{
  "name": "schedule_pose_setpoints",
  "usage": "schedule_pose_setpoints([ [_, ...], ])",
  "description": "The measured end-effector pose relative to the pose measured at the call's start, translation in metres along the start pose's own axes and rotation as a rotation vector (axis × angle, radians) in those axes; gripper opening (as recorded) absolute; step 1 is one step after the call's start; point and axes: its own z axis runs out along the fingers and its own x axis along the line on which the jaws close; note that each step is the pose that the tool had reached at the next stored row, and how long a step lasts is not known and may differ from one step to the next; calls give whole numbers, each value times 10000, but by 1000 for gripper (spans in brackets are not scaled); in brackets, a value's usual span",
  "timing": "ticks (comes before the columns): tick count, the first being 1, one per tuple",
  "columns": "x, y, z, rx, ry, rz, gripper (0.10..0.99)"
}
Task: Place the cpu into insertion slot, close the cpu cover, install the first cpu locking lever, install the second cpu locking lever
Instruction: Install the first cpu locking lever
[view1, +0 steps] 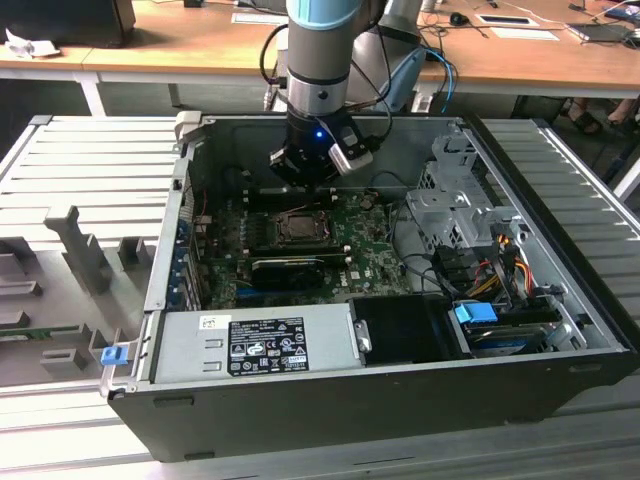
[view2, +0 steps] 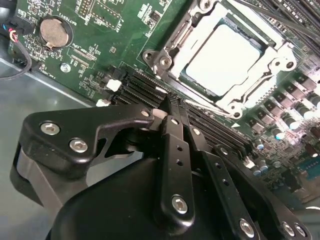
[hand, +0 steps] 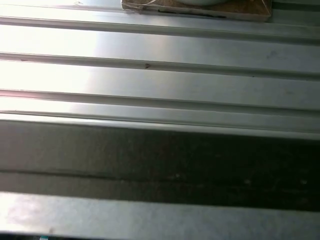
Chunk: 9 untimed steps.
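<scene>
One claw (view2: 172, 107), seemingly closed, beside the cpu (view2: 225, 57).

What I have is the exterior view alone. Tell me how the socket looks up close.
Observer: In the second wrist view the cpu lies in the insertion slot, pale face up.
Operator: Report the cover.
Observer: The cpu cover lies flat around the cpu, its window framing the chip.
Operator: Give me the gripper.
Observer: The gripper is shut, its tips close beside the slot's edge.
</scene>
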Motion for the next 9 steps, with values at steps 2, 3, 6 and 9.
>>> schedule_pose_setpoints([
  [2,-10,-3,26,0,0,0,106],
  [3,-14,-6,54,0,-1,2,106],
  [6,-22,-14,104,1,0,1,106],
  [9,-25,-27,133,-5,-2,-1,106],
])
